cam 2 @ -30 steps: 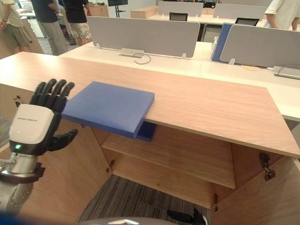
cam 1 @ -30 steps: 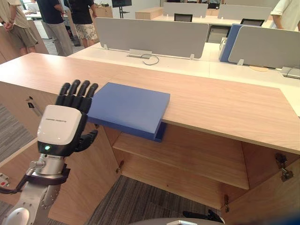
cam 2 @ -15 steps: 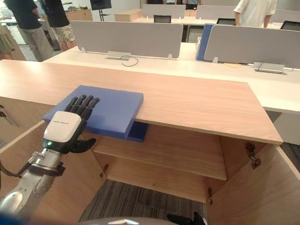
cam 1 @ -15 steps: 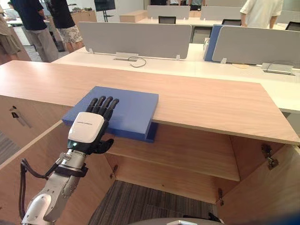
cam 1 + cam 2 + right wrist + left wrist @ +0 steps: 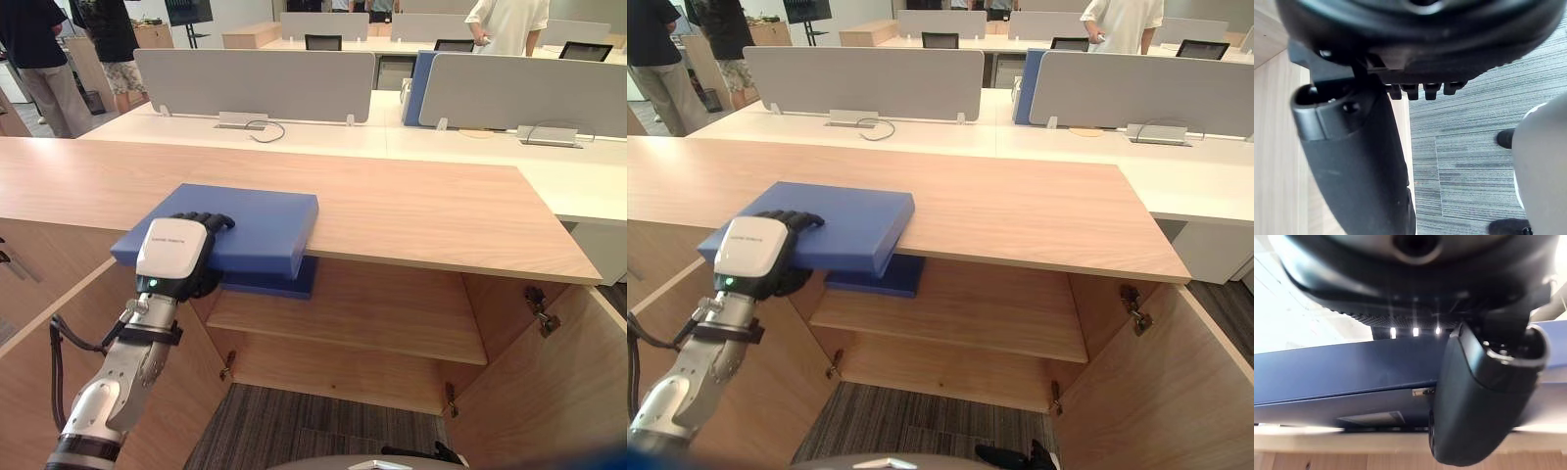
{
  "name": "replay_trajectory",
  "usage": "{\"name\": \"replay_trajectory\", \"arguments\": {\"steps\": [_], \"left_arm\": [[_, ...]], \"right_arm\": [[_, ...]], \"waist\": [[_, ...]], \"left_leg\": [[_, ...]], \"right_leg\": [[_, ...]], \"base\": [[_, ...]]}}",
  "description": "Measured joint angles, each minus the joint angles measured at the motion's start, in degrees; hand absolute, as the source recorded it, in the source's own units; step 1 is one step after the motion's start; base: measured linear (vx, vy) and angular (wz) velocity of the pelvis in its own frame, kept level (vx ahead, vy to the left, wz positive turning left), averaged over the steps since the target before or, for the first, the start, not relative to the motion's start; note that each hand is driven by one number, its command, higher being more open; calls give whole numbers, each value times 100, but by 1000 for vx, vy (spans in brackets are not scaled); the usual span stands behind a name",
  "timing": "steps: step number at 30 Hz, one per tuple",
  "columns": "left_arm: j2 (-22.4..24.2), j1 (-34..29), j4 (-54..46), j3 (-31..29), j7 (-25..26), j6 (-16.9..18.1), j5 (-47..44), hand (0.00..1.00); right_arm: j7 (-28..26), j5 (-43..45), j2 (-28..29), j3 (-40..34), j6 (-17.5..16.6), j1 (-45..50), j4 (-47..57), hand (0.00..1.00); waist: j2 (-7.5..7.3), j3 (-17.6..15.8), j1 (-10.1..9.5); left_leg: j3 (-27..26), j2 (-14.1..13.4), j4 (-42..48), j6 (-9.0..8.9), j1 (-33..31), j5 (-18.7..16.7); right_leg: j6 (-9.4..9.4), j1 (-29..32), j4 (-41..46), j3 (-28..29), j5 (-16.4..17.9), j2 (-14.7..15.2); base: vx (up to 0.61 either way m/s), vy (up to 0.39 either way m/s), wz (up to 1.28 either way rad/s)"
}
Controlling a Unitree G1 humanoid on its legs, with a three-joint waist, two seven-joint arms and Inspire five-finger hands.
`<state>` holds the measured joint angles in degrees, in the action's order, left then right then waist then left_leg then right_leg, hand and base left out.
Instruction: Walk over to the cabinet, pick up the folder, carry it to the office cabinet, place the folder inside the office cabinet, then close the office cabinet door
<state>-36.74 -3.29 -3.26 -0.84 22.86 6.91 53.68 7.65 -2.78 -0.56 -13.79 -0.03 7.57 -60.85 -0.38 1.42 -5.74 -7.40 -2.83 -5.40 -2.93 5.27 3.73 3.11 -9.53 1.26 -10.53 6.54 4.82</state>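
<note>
A flat blue folder (image 5: 235,223) lies on the wooden cabinet top (image 5: 411,211), its near part jutting out past the front edge. My left hand (image 5: 174,257) grips the folder's near left corner: fingers (image 5: 204,221) curled on its top face, thumb (image 5: 1474,401) against its underside edge. A darker blue piece (image 5: 274,282) shows just beneath the folder, at the left of the upper shelf. My right hand (image 5: 1361,161) hangs over the carpet beside a wooden panel, its fingers relaxed and holding nothing.
The cabinet stands open below the top, with a shelf (image 5: 353,318) inside and doors swung out at left (image 5: 49,333) and right (image 5: 578,382). Behind are white desks with grey dividers (image 5: 255,83). People (image 5: 39,59) stand at the far left and far right.
My left hand moved right and down from beside the folder onto its near corner, and its fingers curled over the top. The camera has also shifted.
</note>
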Motion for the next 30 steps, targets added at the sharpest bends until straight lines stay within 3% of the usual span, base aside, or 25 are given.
{"name": "replay_trajectory", "arguments": {"steps": [4, 10, 12, 16, 18, 19, 21, 24, 26, 30], "left_arm": [[316, 1, -167, -64, -59, -97, 16, 0], [1440, -468, -1621, -198, -76, -255, -153, 0], [1937, -694, -2078, -261, -78, -178, -594, 0], [2655, -1216, -2722, -611, -90, 173, -2249, 0], [3004, -1550, -2925, -727, -93, 307, -3603, 0], [3104, -1619, -2946, -739, -122, 379, -3923, 0], [3334, -1985, -3043, -760, -359, 567, -5453, 0], [3530, -2250, -3140, -740, -619, 671, -6614, 0], [3556, -2349, -3139, -723, -776, 674, -7147, 0], [3560, -2323, -3140, -690, -933, 676, -7328, 0]], "right_arm": [[0, 3, 1, -2, -2, -11, 3, 100], [-2, 9, 2, 16, 1, 13, 78, 100], [-5, 74, 37, 277, 32, 256, 692, 100], [-4, 347, 190, 548, -1, 951, 2583, 100], [27, 537, 353, 629, -113, 1485, 3799, 100], [34, 599, 413, 669, -147, 1631, 4117, 100], [2, 1106, 560, 875, -281, 2210, 5224, 100], [-5, 1187, 679, 1168, -368, 2672, 6417, 100], [12, 1180, 696, 1349, -433, 2767, 6972, 100], [204, 750, 679, 1639, -573, 2854, 8004, 100]], "waist": [[-16, -24, 37], [-68, -54, 34], [-62, -90, 86], [-37, -191, 280], [-37, -220, 354], [-42, -241, 371], [-53, -288, 447], [-94, -294, 558], [-79, -303, 628], [-28, -318, 693]], "left_leg": [[-20, -26, 0, 4, 49, -18], [-133, -45, 30, 3, -44, -15], [-216, -56, 32, 4, -38, -16], [-448, -137, 33, 4, 6, -35], [-687, -202, 33, -34, 105, -125], [-749, -219, 33, -46, 142, -137], [-982, -300, 35, -79, 242, -173], [-1259, -386, 74, -131, 260, -214], [-1438, -435, 198, -144, 270, -271], [-1704, -529, 452, -176, 268, -439]], "right_leg": [[7, -60, -44, 41, -25, 0], [-16, 96, -62, 198, -103, -22], [-51, 149, -33, 301, -136, -59], [-93, 286, 82, 546, -164, -123], [-103, 341, 133, 783, -170, -174], [-105, 341, 138, 841, -171, -192], [-107, 383, 168, 1059, -165, -259], [-96, 534, 254, 1297, -158, -332], [-104, 594, 315, 1466, -162, -370], [-105, 650, 377, 1702, -164, -446]], "base": [[-33, 6, -5], [-8, 10, -13], [-20, 11, -21], [-62, -3, -33], [-65, -4, -51], [-59, -7, -55], [-58, -22, -51], [-35, -26, -48], [6, -19, -55], [33, -27, -37]]}}
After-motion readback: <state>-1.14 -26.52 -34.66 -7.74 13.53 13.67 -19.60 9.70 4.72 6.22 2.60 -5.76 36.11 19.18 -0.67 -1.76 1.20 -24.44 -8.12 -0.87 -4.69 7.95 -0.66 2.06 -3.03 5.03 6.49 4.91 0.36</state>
